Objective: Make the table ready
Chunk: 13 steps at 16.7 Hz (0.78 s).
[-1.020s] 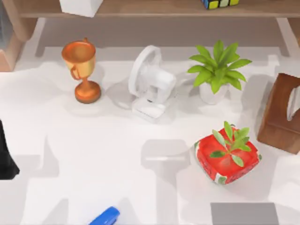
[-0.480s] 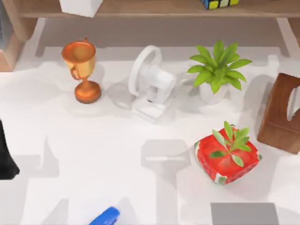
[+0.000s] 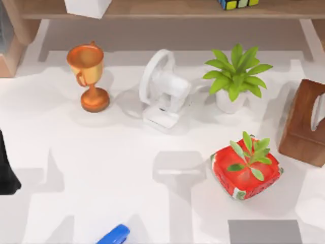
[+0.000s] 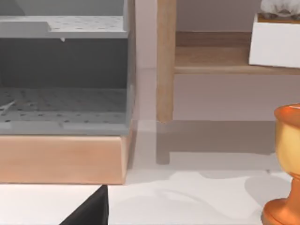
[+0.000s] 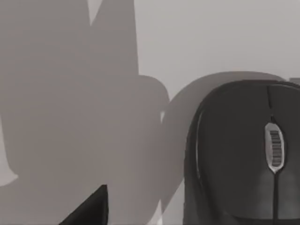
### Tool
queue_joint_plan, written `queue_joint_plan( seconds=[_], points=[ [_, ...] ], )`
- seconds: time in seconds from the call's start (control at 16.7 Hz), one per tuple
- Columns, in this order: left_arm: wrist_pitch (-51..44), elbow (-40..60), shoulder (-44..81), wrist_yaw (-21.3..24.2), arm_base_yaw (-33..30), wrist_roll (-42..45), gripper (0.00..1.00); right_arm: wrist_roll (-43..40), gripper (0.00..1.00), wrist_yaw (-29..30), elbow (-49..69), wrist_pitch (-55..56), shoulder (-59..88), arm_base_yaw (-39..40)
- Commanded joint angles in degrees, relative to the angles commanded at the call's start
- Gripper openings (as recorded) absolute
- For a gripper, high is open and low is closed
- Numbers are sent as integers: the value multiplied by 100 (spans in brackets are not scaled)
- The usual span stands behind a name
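Note:
The white table (image 3: 111, 162) carries a gold trophy (image 3: 89, 76) at the back left and a white desk fan (image 3: 162, 91) in the middle. A green plant in a white pot (image 3: 233, 79) stands to the fan's right. A red pot with a small plant (image 3: 246, 170) sits nearer the front right. A dark corner of my left gripper (image 4: 89, 213) shows low over the table, facing the trophy (image 4: 286, 164) and a grey perforated box (image 4: 63, 79). A dark corner of my right gripper (image 5: 91, 208) hangs above the table beside a black mouse (image 5: 243, 154).
A brown wooden box (image 3: 304, 122) stands at the right edge. A wooden shelf board (image 3: 167, 9) at the back holds a colour cube (image 3: 237, 3) and a white block (image 3: 87, 7). At the front lie a blue object (image 3: 114, 235) and a grey pad (image 3: 264, 231). A black shape (image 3: 6, 170) sits at the left edge.
No object on the table has moved. Only the shadows at the front right of the table have shifted a little.

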Motion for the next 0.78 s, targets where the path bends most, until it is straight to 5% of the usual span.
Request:
queue_joint_plan(
  seconds=[0.12, 0.78],
  points=[
    [0, 0, 0, 0, 0, 0, 100, 0, 100, 0, 0, 0, 0, 0],
    [0, 0, 0, 0, 0, 0, 100, 0, 17, 0, 0, 0, 0, 0]
  ],
)
